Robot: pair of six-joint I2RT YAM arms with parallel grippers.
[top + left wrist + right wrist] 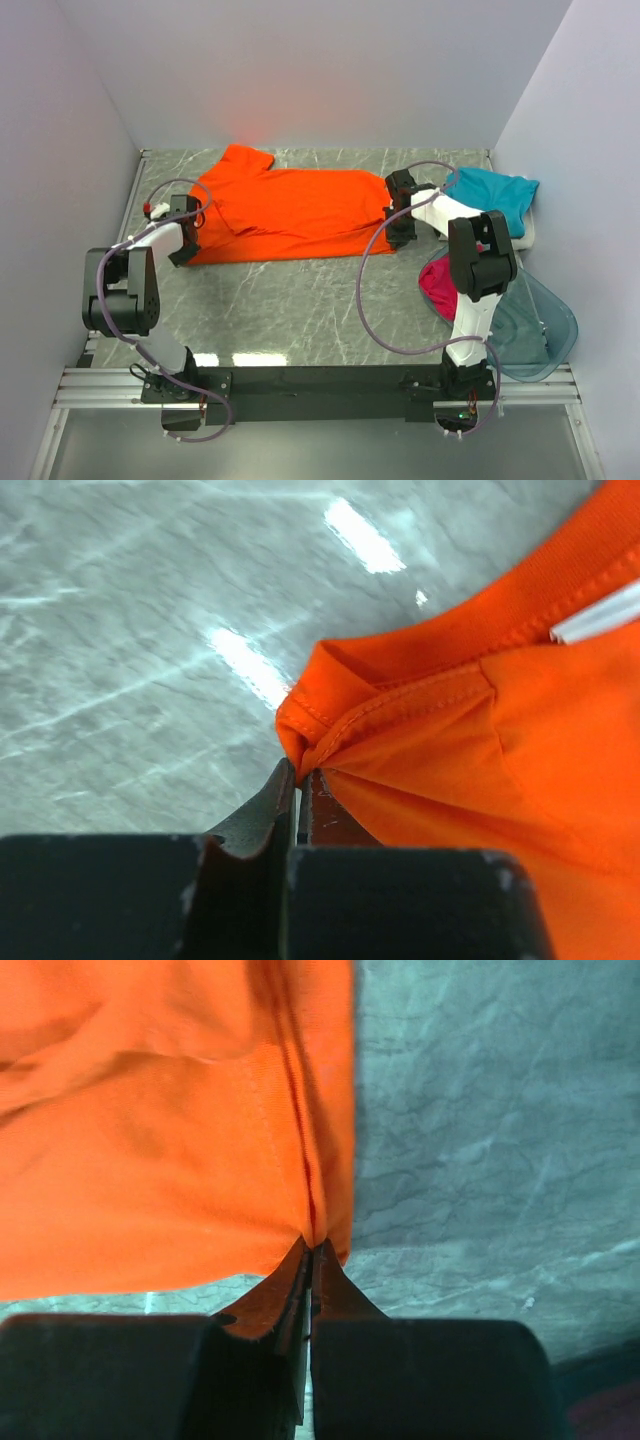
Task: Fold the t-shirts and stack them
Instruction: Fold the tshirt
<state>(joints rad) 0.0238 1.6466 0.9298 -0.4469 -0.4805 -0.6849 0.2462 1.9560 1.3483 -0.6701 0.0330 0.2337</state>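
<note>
Judging by how things lie, we put the task partway along: the orange t-shirt (290,210) is spread across the bench (300,320) toward 12 o'clock, with a folded stack showing. The left tool (297,775) is clenched on a seamed edge near the collar at the shirt's 9 o'clock end, and the right tool (310,1250) is clenched on the stitched edge at its 3 o'clock end. The teal t-shirt (495,195) lies folded at 2 o'clock on a pale t-shirt (530,232), and the magenta t-shirt (437,285) sits in the plastic tub (545,320) at 4 o'clock; only the magenta one is left to fold after the orange. The teal one lies just beside the right tool, and the right arm crosses over the tub, so we expect crowding there.
</note>
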